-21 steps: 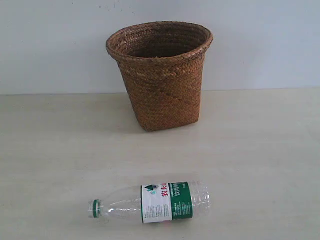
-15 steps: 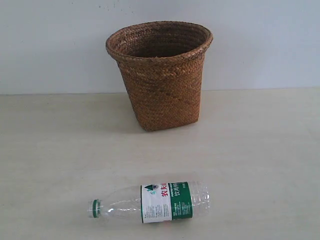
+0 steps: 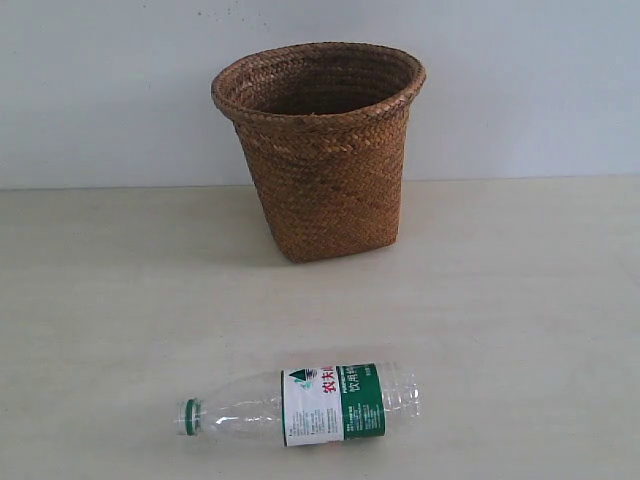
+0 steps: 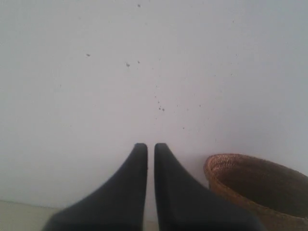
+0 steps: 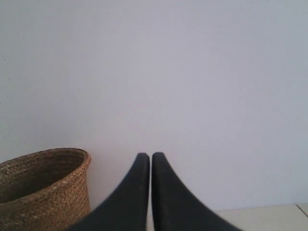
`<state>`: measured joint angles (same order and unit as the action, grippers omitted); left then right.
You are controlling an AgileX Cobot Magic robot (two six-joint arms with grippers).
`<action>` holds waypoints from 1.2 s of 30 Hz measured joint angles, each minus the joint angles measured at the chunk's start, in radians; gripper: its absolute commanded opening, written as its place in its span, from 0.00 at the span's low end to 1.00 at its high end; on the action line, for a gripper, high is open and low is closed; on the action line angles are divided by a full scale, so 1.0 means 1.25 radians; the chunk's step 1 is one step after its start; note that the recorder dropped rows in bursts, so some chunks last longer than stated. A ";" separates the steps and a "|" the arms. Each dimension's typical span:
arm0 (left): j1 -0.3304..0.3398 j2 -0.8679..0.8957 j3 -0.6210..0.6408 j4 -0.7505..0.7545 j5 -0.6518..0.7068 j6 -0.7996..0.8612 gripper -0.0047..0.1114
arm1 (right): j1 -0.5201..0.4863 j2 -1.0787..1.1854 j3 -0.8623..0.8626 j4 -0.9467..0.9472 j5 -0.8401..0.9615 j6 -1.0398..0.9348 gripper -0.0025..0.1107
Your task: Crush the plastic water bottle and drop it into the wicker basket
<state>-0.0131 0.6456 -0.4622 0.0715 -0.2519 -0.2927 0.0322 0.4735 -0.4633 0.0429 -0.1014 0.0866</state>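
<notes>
The bottle (image 3: 300, 405) is clear glossy plastic; the basket (image 3: 322, 150) rough woven wicker; the desk (image 3: 520, 300) smooth, matt.

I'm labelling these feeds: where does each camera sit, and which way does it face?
Exterior view: off the arms, facing the wall across the table, down on the plastic water bottle and the wicker basket behind it; no robot part shows.
Left wrist view: on the left arm, facing the wall; left gripper shut, basket rim beside it.
Right wrist view: on the right arm, facing the wall; right gripper shut, basket beside it.
All three share basket and wall.
</notes>
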 measured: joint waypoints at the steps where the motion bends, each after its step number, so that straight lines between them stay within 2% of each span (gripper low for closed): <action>1: 0.000 0.028 -0.021 0.005 0.010 0.000 0.08 | 0.000 0.025 -0.025 0.000 0.013 -0.007 0.02; 6: 0.000 0.178 -0.133 0.020 0.102 0.000 0.08 | 0.000 0.142 -0.136 -0.001 0.081 -0.043 0.02; 11: -0.021 0.281 -0.230 0.094 0.238 0.010 0.08 | 0.000 0.244 -0.225 -0.001 0.149 -0.080 0.02; 18: -0.037 0.354 -0.329 0.117 0.421 0.125 0.08 | 0.000 0.375 -0.328 -0.001 0.273 -0.128 0.02; 24: -0.089 0.382 -0.365 0.031 0.524 0.354 0.08 | 0.000 0.484 -0.415 0.067 0.437 -0.249 0.02; 29: -0.173 0.471 -0.401 -0.022 0.651 0.561 0.08 | 0.000 0.622 -0.527 0.257 0.691 -0.483 0.02; 31: -0.195 0.511 -0.401 -0.076 0.682 0.694 0.08 | 0.002 0.663 -0.541 0.340 0.741 -0.562 0.02; 33: -0.207 0.558 -0.401 -0.192 0.729 0.903 0.08 | 0.057 0.709 -0.546 0.393 0.754 -0.646 0.02; 36: -0.212 0.602 -0.401 -0.295 0.783 1.089 0.08 | 0.122 0.761 -0.559 0.406 0.780 -0.693 0.02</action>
<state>-0.2786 1.3984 -0.9636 -0.2977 0.7265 1.0691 0.1851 1.4250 -1.1625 0.5509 0.8739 -0.7801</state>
